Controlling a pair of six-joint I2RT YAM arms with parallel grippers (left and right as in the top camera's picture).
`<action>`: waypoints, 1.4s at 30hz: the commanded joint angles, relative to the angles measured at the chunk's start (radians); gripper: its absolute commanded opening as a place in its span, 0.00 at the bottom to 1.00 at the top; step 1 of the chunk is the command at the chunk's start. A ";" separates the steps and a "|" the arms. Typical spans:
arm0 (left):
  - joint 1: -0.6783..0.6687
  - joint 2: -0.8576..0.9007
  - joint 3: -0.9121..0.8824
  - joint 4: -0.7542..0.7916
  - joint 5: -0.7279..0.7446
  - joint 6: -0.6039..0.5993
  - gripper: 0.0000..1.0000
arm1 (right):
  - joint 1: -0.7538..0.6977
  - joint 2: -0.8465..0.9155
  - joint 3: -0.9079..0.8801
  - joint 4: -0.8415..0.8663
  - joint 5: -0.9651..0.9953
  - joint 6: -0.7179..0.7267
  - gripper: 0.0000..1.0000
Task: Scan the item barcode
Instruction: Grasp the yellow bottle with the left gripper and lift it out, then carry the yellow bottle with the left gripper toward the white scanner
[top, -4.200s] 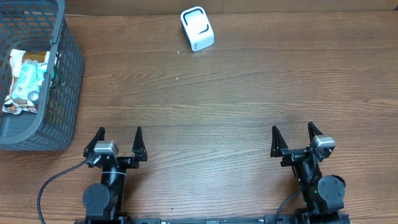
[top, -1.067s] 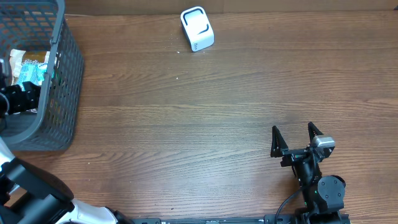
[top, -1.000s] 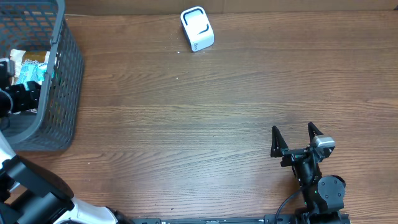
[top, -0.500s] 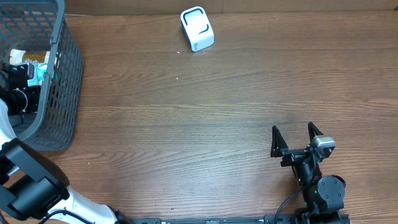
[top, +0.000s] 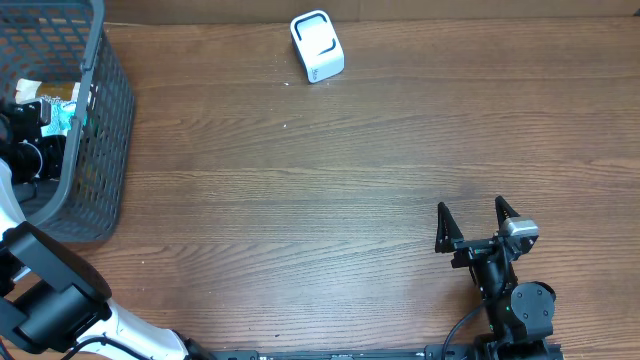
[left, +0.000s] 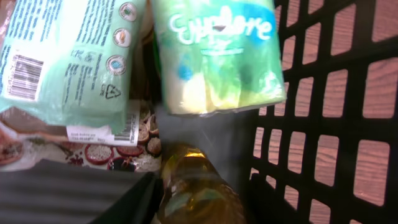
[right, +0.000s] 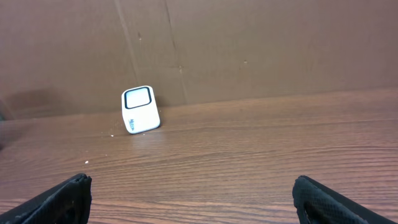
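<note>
Item place: inside the grey mesh basket at the table's left edge, well apart from the white scanner.
Likely pick: amber bottle, just beside the crinkly film packets.
Handling: probably rigid, smooth, slippery and heavier than the packets; best gripped across the body.
Left gripper: down in the basket; partly open and closing, hold impossible to tell.
Right gripper: spread wide, empty.

Wooden table: basket, white scanner.
</note>
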 joint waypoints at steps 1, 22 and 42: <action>-0.001 -0.001 0.072 -0.003 -0.003 -0.066 0.30 | -0.003 -0.005 -0.011 0.005 -0.006 -0.007 1.00; -0.090 -0.377 0.444 -0.024 0.001 -0.406 0.15 | -0.003 -0.005 -0.011 0.005 -0.006 -0.007 1.00; -0.630 -0.453 0.347 -0.257 -0.080 -0.549 0.14 | -0.003 -0.005 -0.011 0.005 -0.006 -0.007 1.00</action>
